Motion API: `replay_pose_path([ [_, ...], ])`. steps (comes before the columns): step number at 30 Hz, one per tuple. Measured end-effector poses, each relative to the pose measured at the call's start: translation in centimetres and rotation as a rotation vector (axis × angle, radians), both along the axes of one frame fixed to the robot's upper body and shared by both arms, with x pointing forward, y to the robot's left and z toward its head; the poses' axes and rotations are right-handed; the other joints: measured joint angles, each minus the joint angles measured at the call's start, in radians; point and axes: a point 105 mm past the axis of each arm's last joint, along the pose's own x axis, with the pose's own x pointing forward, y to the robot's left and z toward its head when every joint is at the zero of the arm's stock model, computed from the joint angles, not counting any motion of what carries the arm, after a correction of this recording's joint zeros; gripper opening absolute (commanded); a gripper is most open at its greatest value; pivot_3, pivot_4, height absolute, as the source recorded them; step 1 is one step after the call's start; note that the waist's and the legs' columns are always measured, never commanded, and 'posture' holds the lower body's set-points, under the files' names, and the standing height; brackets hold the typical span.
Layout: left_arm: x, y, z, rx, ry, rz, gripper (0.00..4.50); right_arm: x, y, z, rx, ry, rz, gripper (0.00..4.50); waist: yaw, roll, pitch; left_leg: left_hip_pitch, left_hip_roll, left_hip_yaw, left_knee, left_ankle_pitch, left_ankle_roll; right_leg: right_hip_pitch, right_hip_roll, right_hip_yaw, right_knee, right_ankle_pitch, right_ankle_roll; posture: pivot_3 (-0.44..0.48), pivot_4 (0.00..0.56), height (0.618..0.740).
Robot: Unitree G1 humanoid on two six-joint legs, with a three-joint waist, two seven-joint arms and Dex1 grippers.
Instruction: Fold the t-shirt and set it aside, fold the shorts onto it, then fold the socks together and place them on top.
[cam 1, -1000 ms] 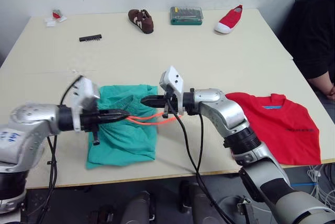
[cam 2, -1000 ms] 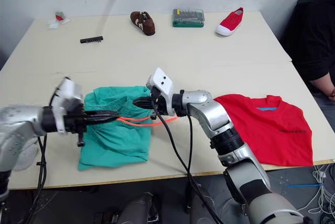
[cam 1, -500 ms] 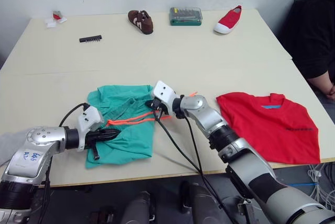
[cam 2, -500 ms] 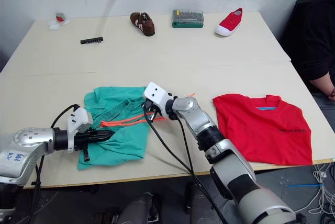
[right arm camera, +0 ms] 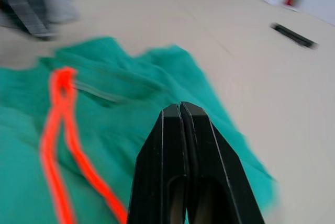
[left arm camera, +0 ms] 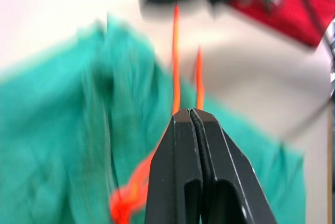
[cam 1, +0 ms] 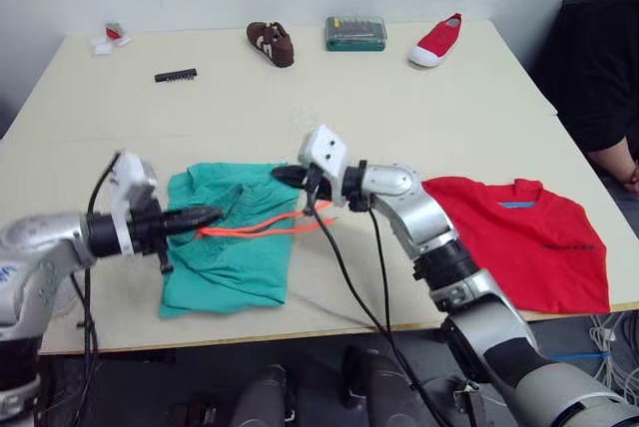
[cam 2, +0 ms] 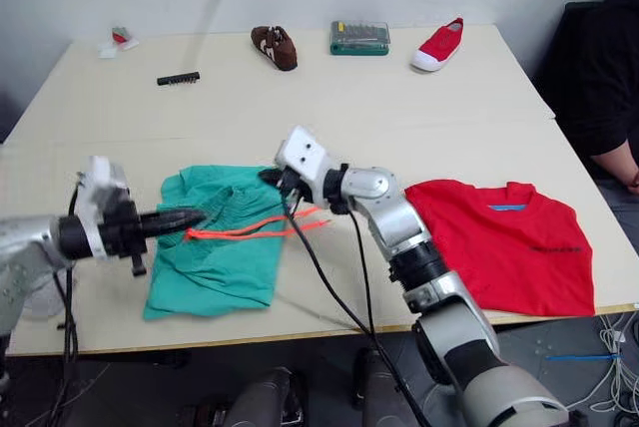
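Pale beige table (cam 1: 419, 108) against a light wall. Teal shorts (cam 1: 235, 247) rumpled at near left, orange drawstring (cam 1: 262, 226) trailing right across them. Red t-shirt (cam 1: 534, 237) spread flat at near right, well apart from the shorts. Left gripper (cam 1: 212, 213) over the shorts' left part, fingers pressed together, empty. Right gripper (cam 1: 280, 175) at the shorts' far right corner, fingers likewise pressed together. Along far edge: brown shoe (cam 1: 271, 42), green case (cam 1: 355, 32), red shoe (cam 1: 436, 39), black bit strip (cam 1: 175, 75)
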Motion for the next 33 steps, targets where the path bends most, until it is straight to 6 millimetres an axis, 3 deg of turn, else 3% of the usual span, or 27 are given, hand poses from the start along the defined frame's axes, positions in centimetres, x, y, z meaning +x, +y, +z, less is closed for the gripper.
replay_pose_path([
  [2,0.7,-0.8,-0.1,0.001,0.003,-0.024,0.00,-1.0,0.3,-1.4,-0.044,0.025,0.040,0.04,-0.001,0.000,0.000,0.000,-0.001,0.001,0.000,0.000,0.001,0.000,0.000,0.001,0.000,0.001,0.001,0.000,0.150,0.740],
  [7,4.3,-0.7,-6.1,0.173,0.078,0.054,0.00,-2.0,0.2,-5.4,-0.171,0.065,0.046,0.04,-0.005,0.000,0.000,0.000,0.000,0.004,-0.001,0.000,0.001,-0.002,0.001,0.002,0.000,0.001,0.001,0.000,0.150,0.740],
  [10,5.3,0.5,-8.0,0.251,0.075,0.092,0.00,-1.9,-1.1,-6.4,-0.215,0.081,0.017,0.04,-0.004,-0.001,0.000,0.000,0.001,0.005,-0.001,0.000,0.001,-0.002,0.002,0.002,-0.001,0.000,0.000,0.000,0.150,0.740],
  [14,6.7,2.9,-7.2,0.278,0.016,0.168,0.00,-3.7,-3.7,-7.0,-0.257,0.133,0.051,0.04,0.001,-0.001,0.000,0.000,0.001,0.004,-0.001,-0.001,0.002,-0.002,0.002,0.002,-0.002,0.000,0.000,0.000,0.150,0.740],
  [17,6.4,4.0,-6.3,0.268,0.002,0.173,0.00,-5.0,-5.5,-6.3,-0.227,0.218,0.084,0.04,-0.001,-0.001,0.000,0.000,0.002,0.005,0.000,-0.003,0.003,-0.002,0.002,0.002,-0.003,0.000,0.000,0.000,0.150,0.740],
  [20,4.9,4.1,-4.9,0.228,-0.007,0.109,0.00,-4.5,-7.3,-3.6,-0.130,0.282,0.030,0.04,-0.001,-0.001,0.000,0.000,0.002,0.005,0.000,-0.003,0.002,-0.002,0.001,0.002,-0.003,0.000,0.000,0.000,0.150,0.740],
  [23,3.3,4.2,-3.6,0.184,0.005,0.078,0.00,-3.2,-9.1,-2.2,-0.046,0.376,-0.083,0.04,0.001,-0.001,0.000,0.000,0.003,0.004,0.000,-0.004,0.001,-0.002,0.001,0.002,-0.007,0.000,0.000,0.000,0.150,0.740],
  [25,2.5,3.9,-2.5,0.140,0.009,0.066,0.41,-2.2,-9.5,-2.2,0.013,0.453,-0.166,0.00,0.001,-0.001,0.000,0.000,0.003,0.004,-0.001,-0.006,-0.004,-0.002,0.001,0.002,-0.007,0.000,0.000,0.000,0.150,0.740],
  [27,1.7,3.0,-1.2,0.102,-0.001,0.036,0.89,-1.5,-9.4,-2.6,0.051,0.517,-0.226,0.40,0.001,-0.001,0.000,0.000,0.003,0.004,-0.001,-0.006,-0.004,-0.002,0.001,0.002,-0.007,0.000,0.000,0.000,0.150,0.740],
  [31,0.7,2.9,-0.3,0.115,-0.012,0.045,2.19,-1.0,-9.1,-3.1,0.059,0.526,-0.271,1.66,0.000,-0.001,0.001,-0.001,0.002,0.003,-0.002,-0.006,-0.003,-0.001,0.001,0.001,-0.007,0.000,0.000,0.000,0.150,0.740],
  [33,0.3,2.8,-0.4,0.119,-0.009,0.047,2.85,-0.9,-9.0,-3.1,0.050,0.503,-0.272,2.35,-0.013,0.000,0.001,-0.002,-0.010,-0.019,-0.017,0.009,0.006,0.013,-0.010,-0.022,-0.015,0.001,0.004,0.000,0.150,0.740],
])
